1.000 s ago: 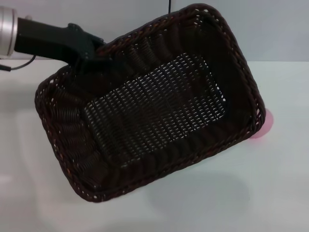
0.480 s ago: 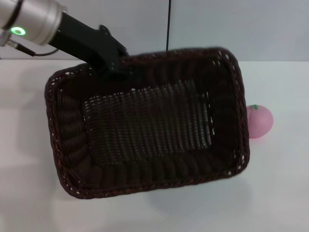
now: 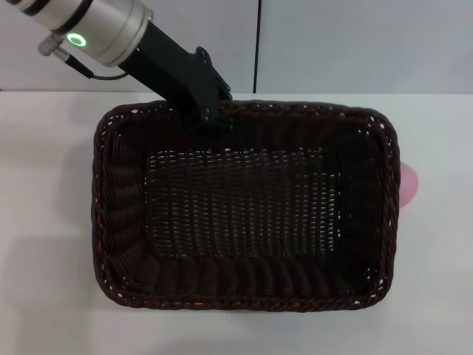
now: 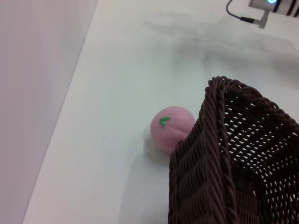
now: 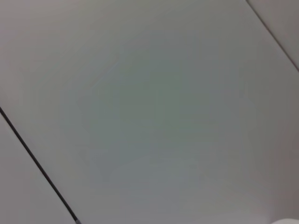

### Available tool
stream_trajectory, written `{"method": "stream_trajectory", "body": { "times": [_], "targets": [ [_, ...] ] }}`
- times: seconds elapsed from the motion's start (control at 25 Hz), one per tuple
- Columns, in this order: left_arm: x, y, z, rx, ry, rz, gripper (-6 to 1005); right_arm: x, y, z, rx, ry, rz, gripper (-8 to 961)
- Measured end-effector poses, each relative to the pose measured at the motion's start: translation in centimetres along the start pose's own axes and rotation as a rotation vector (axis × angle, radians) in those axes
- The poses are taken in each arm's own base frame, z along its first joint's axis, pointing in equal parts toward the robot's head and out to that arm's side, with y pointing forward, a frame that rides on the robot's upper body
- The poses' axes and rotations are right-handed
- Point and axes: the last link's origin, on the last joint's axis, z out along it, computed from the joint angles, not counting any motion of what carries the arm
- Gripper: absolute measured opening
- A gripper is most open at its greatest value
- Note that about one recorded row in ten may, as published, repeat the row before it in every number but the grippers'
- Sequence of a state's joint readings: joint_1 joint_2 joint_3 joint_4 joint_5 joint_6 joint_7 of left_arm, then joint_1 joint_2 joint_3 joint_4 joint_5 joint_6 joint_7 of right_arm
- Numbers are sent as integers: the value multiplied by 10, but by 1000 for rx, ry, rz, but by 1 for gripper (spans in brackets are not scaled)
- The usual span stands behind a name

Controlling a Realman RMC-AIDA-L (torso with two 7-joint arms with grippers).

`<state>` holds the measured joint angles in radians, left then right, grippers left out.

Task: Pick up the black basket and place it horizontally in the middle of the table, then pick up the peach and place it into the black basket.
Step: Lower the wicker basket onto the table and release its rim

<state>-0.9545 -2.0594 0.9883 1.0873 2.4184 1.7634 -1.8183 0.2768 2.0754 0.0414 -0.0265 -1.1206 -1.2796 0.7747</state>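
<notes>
The black basket (image 3: 244,214) lies lengthwise across the middle of the white table (image 3: 44,163) in the head view, opening upward. My left gripper (image 3: 209,118) is shut on the middle of its far rim and holds it. The pink peach (image 3: 409,188) is on the table just past the basket's right end, mostly hidden by the rim. The left wrist view shows the peach (image 4: 170,129) with its green stem tip, right beside a corner of the basket (image 4: 233,154). My right gripper is out of view.
A grey wall (image 3: 355,44) with a dark vertical seam stands behind the table. A silver part of my right arm (image 4: 273,5) shows far off in the left wrist view. The right wrist view shows only a pale panelled surface (image 5: 149,112).
My left arm has swung the basket from a tilted diagonal pose to level and horizontal, and shifted it right. The basket's right end now covers most of the peach again.
</notes>
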Motion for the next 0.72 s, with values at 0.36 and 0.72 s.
{"method": "stream_trajectory", "body": {
  "times": [0.36,0.72],
  "targets": [
    [1,1,7,-13,-15,7,319,3,1,0,-7,19,-5,696],
    [0,-3,11,19,-26,-40,337,7,3,-2,-10,32,6,696]
  ]
}}
